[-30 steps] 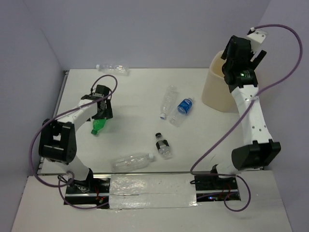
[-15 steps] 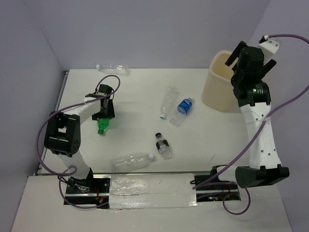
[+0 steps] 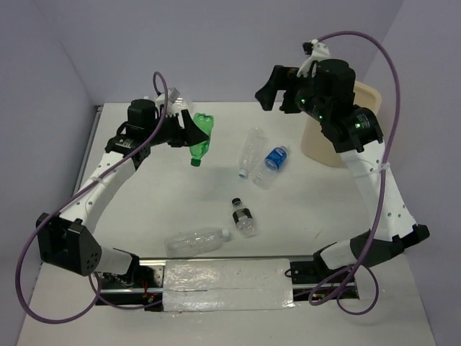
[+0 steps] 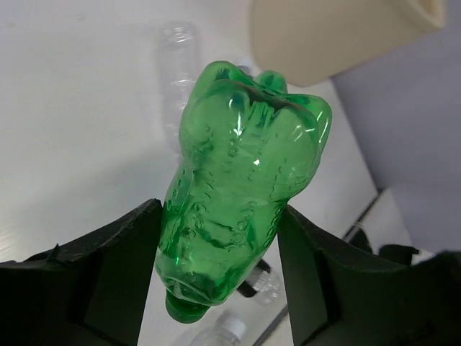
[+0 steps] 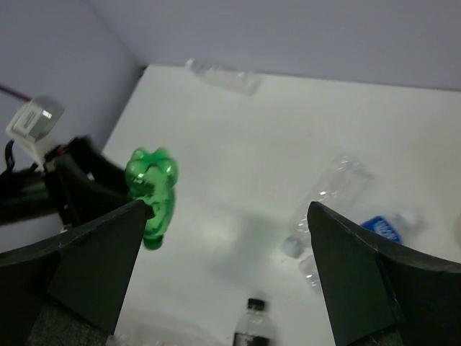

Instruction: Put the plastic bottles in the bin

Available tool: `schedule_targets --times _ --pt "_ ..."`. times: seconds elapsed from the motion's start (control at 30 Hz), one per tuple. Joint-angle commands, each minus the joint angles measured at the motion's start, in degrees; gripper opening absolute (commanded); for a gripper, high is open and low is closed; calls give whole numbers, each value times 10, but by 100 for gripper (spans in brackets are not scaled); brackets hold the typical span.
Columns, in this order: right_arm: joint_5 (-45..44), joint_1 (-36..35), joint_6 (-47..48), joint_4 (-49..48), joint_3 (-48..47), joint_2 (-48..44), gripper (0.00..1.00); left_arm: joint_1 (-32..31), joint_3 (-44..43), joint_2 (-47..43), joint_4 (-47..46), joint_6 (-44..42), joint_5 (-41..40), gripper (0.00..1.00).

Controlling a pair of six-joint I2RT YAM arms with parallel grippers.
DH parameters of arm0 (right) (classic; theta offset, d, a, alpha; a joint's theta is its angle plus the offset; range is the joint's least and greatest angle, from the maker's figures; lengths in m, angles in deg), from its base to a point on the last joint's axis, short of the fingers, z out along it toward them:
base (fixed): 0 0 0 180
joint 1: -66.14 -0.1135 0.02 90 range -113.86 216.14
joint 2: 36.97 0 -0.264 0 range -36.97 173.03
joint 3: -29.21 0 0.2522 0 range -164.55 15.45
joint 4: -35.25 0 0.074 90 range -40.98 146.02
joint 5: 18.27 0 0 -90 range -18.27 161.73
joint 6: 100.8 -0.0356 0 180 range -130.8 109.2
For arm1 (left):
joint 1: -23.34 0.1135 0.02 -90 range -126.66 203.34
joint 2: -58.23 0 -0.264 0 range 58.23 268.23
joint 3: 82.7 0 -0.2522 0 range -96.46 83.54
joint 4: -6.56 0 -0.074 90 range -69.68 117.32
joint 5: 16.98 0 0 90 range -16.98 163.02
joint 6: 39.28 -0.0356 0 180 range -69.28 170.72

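Note:
My left gripper [image 3: 189, 135] is shut on a green plastic bottle [image 3: 201, 136], which hangs above the table's back left with its cap pointing down. In the left wrist view the green bottle [image 4: 241, 180] fills the gap between both fingers. My right gripper [image 3: 277, 92] is raised left of the cream bin [image 3: 318, 142] and stands open with nothing in it [image 5: 227, 238]. On the table lie a clear bottle [image 3: 250, 149], a blue-labelled bottle [image 3: 272, 161], a short dark-capped bottle [image 3: 243, 217] and a larger clear bottle [image 3: 194, 241].
Another clear bottle [image 3: 170, 101] lies at the table's back edge, partly behind the left arm. The bin [image 4: 324, 36] stands at the back right corner. Purple cables loop around both arms. A taped strip [image 3: 227, 282] runs between the arm bases.
My left gripper closed on the green bottle, lifted it off the table and carried it back and right. My right arm swung left, away from above the bin.

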Motion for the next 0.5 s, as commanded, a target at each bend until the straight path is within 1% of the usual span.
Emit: schedule_targets --times 0.0,0.03,0.13,0.23,0.47 --pt "142 -20 -41 -49 34 7 100 -4 -4 -19 -93 49 138 57" --pt "176 -26 -66 -77 56 8 100 -8 0 -22 -110 55 145 57" --pt "218 -41 -105 -121 91 21 100 -14 8 -28 -133 73 164 57" --pt "232 -52 -124 -136 105 47 100 -22 4 -27 -131 74 165 57" --pt "250 -92 -134 -148 103 100 100 -33 -7 -26 -120 64 162 57"
